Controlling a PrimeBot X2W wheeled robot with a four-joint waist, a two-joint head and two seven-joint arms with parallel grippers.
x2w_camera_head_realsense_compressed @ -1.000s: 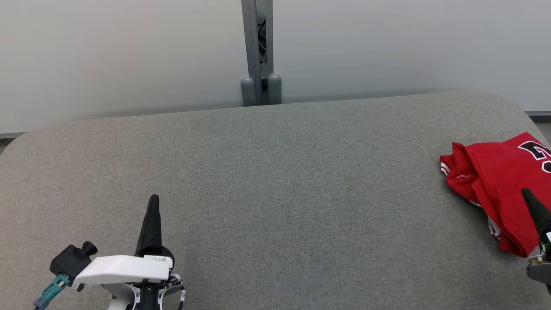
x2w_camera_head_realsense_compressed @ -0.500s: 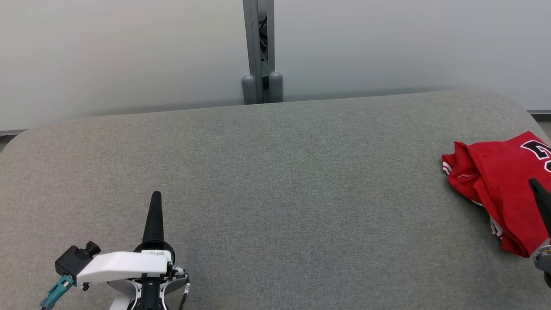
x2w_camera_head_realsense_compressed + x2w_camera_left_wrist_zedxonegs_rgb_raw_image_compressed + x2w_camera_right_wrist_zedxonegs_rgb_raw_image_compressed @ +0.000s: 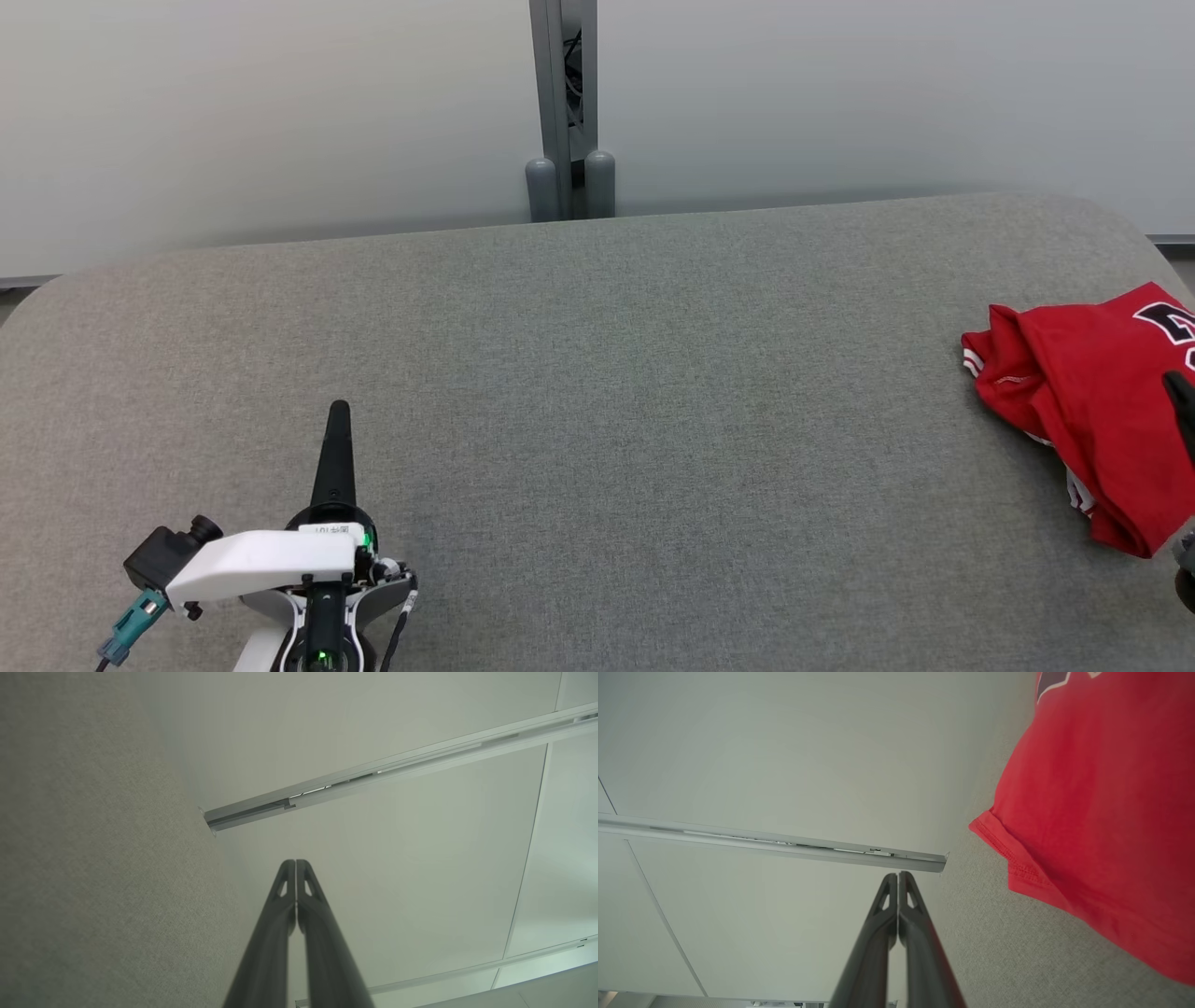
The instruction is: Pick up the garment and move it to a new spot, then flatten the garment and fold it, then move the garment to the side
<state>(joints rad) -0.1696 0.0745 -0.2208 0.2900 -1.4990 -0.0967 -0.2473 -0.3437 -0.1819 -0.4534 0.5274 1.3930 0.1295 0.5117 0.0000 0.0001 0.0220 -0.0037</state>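
**Both grippers clenched on nothing, jersey at the right edge**

Nearest me, my left gripper [image 3: 337, 411] sits by the near-left corner of the grey padded surface [image 3: 597, 401], fingers pressed together on nothing. I judge it parked there to leave the middle free for spreading. My right gripper [image 3: 1184, 397] pokes in at the right edge, likewise pinched shut and empty. Its wrist view puts it beside the red jersey [image 3: 1064, 383], not gripping the hem. The jersey lies bunched against the right edge, its white-trimmed opening toward the centre. Beyond the far edge a grey post [image 3: 563, 112] stands before the pale wall.
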